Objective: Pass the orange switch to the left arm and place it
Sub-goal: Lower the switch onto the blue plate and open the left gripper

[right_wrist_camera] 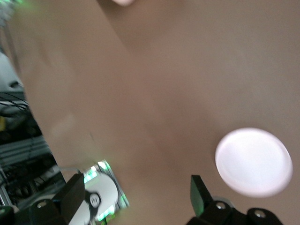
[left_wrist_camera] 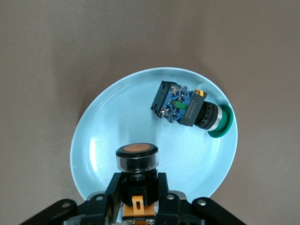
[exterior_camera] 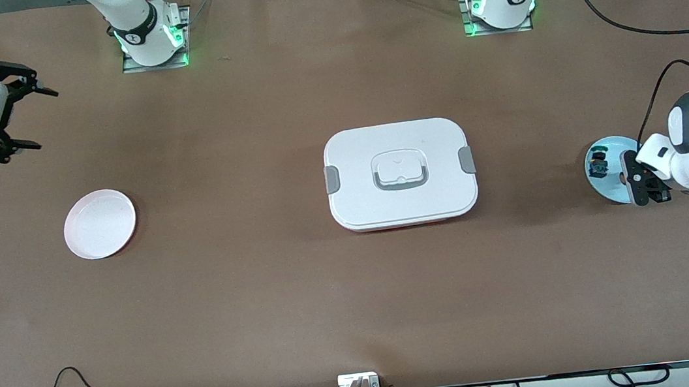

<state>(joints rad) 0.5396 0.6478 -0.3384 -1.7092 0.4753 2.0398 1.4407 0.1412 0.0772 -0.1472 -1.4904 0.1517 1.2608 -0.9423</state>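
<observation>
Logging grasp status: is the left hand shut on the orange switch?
Yes. The left hand is shut on the orange switch, its fingers pressing the black body over the blue plate.

The tiny black orange-capped switch [left_wrist_camera: 137,159] stands cap-up over the pale blue plate [left_wrist_camera: 103,126], clamped between black fingers [left_wrist_camera: 161,187].

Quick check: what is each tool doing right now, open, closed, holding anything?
Left tool: closed on the orange switch, over the blue plate.
Right tool: open, empty, moving above the table.
</observation>
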